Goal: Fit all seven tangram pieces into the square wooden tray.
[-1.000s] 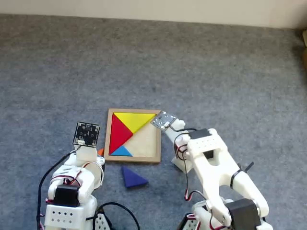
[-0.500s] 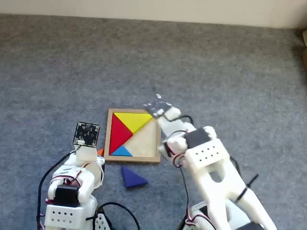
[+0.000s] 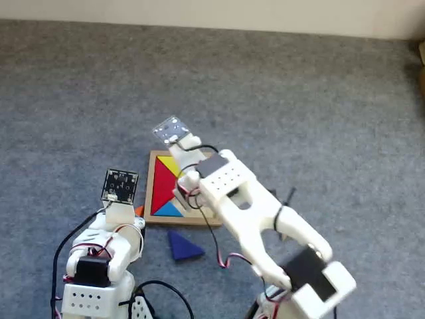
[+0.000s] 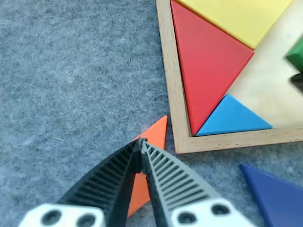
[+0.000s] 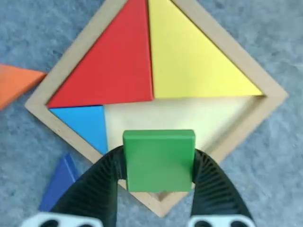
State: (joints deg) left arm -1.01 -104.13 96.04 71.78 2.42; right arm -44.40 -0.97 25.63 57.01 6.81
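1. The square wooden tray lies flat on the grey felt-covered worktop, between the two arms.
2. Three pieces are in it. The big red triangle runs along the left wall. The big yellow triangle runs along the far wall, and the two meet edge to edge.
3. The small light-blue triangle is tucked into the near-left corner, touching the red one.
4. The right arm stretches across the tray. Its right tool is clamped on the green square block, one finger on each side.
5. That block sits over the bare wooden floor of the tray and covers part of the rim in the right wrist view. I cannot tell whether it touches the floor.
6. The left tool has its fingers pressed together, with the tips over the orange triangle. No grip on it shows.
7. The orange piece lies on the worktop just beside the tray's near-left corner, outside the rim.
8. The dark-blue triangle lies flat on the worktop near the tray's near edge, apart from it, between the arm bases.
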